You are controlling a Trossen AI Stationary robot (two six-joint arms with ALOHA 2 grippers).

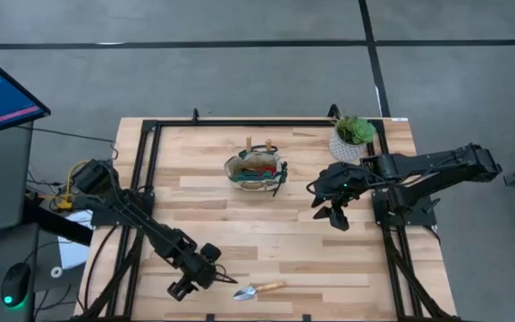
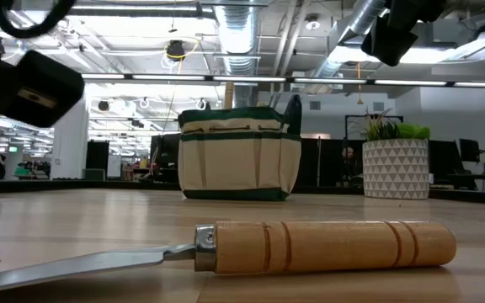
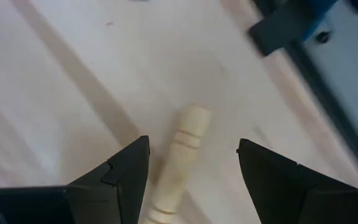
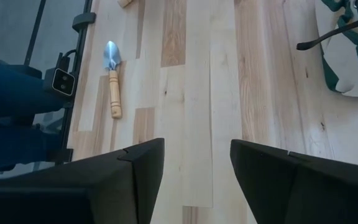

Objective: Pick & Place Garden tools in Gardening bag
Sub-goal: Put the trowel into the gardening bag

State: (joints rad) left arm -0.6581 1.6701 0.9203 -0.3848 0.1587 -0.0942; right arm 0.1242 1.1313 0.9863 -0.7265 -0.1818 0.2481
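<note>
Trowel (image 1: pixel 259 290) near table's (image 1: pixel 329 259) front edge, gardening bag (image 1: pixel 255 173) behind it, plant pot (image 1: pixel 351 139) back right

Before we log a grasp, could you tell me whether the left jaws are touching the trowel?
Apart. The left wrist view shows the open left gripper straddling the trowel handle, bare table visible on both sides.

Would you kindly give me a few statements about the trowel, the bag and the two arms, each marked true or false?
1. A trowel lies flat on the table. True.
2. The left gripper is clamped on the trowel's handle. False: its jaws stand open, and the handle lies between them in the left wrist view.
3. The gardening bag is empty. False: tool handles stick out of its mouth.
4. The right gripper holds nothing. True.
5. The potted plant stands near the table's far right corner. True.
</note>
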